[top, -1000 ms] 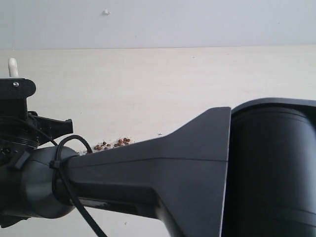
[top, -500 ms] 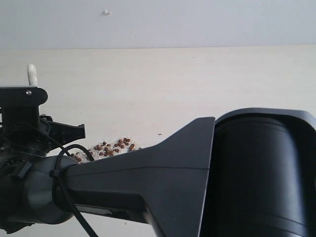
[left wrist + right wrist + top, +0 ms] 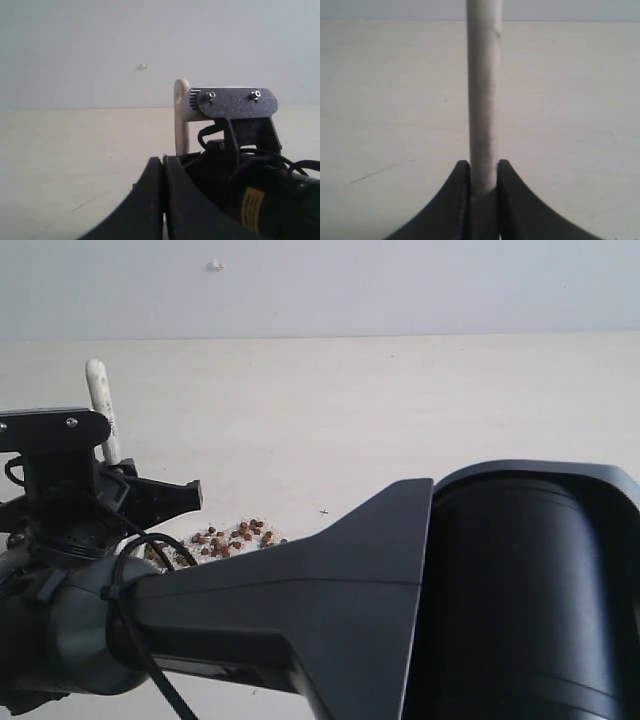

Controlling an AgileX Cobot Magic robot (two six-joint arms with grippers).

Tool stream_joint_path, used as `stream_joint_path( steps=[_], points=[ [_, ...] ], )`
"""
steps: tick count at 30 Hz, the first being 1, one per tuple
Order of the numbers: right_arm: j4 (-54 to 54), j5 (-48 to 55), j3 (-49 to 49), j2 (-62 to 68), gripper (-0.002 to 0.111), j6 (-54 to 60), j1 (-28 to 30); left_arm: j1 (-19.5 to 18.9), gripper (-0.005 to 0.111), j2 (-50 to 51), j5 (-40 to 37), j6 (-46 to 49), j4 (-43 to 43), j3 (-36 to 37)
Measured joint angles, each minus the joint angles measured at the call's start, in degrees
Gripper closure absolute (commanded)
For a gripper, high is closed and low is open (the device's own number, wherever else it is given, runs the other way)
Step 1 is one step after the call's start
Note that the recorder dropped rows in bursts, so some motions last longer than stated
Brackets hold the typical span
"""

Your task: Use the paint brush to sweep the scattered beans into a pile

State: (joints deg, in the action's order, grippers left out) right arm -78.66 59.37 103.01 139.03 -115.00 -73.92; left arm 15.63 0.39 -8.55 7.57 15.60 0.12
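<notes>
The right fingers [image 3: 452,205] are clamping the paint brush [image 3: 483,90] handle near the beans [image 3: 230,535]; the left fingers [image 3: 142,210] are pressing together, empty.

The left hand [image 3: 163,165], jaws together, faces the upright paint brush [image 3: 181,120] handle.

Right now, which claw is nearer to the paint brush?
Right. The right claw is shut around the paint brush handle, which sticks out from between its jaws. The left claw is shut on nothing, with the handle standing apart beyond it.
</notes>
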Motion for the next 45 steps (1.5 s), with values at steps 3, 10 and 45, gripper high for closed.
stream_joint_path(
  steps=[3,10,45],
  points=[
    [0.3,1.6,0.0,0.0,0.108,0.4,0.0,0.0,0.107,0.0,0.0,0.0,0.0,0.0],
    [0.2,2.7,-2.1,-0.4,0.108,0.6,0.9,0.0,0.107,0.0,0.0,0.0,0.0,0.0],
    [-3.8,-19.2,-8.7,-7.9,0.108,-5.9,0.2,0.0,0.107,0.0,0.0,0.0,0.0,0.0]
  ],
)
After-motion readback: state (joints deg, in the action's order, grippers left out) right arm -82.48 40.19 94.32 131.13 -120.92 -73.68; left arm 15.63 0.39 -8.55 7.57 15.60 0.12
